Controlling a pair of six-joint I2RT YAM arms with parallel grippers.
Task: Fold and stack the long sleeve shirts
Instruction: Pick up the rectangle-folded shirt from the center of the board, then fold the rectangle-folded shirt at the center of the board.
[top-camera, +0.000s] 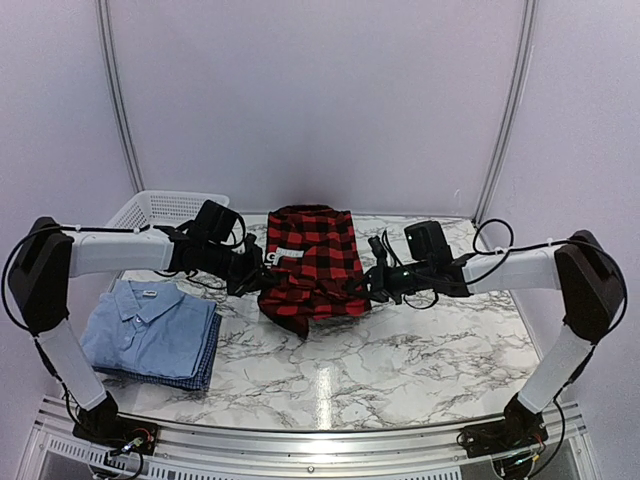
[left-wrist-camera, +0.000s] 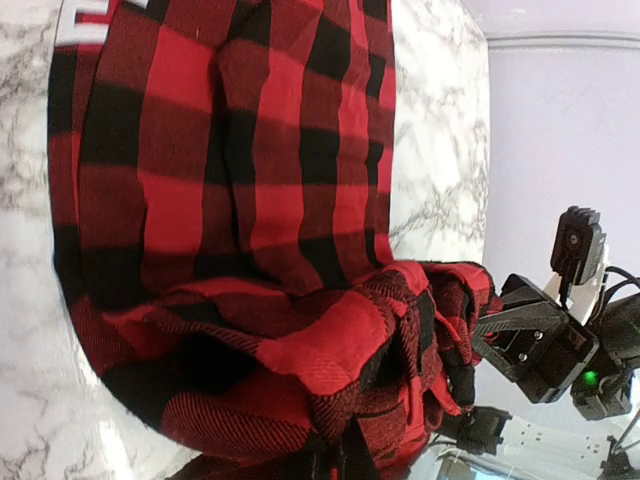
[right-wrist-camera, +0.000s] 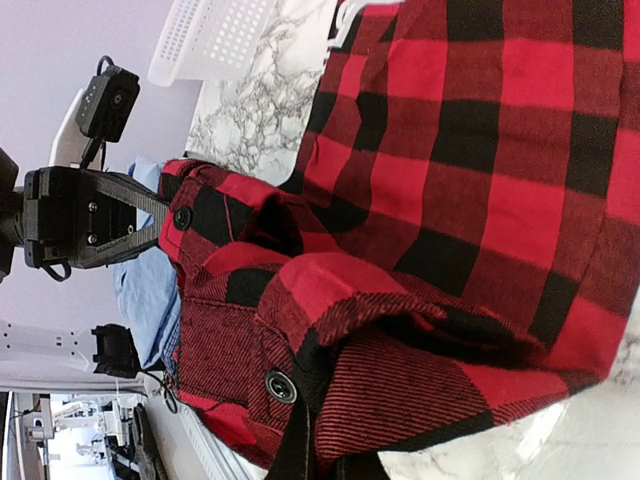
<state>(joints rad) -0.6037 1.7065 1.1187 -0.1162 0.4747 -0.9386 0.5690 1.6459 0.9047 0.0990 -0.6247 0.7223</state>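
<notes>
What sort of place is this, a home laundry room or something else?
Probably a robot test booth, not a home: plain panel walls enclose a marble-patterned table, and the left arm and right arm are bolted to a metal rail, both holding a plaid shirt.

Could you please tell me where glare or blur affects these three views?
Top external: a glare streak on the marble table, lighting otherwise even. Left wrist: the plaid flannel shirt is sharp. Right wrist: shirt sharp, far background slightly soft.

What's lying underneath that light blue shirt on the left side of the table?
A blue checked shirt lies under the light blue collared shirt; only its right and near edges peek out. The rest is covered.
</notes>
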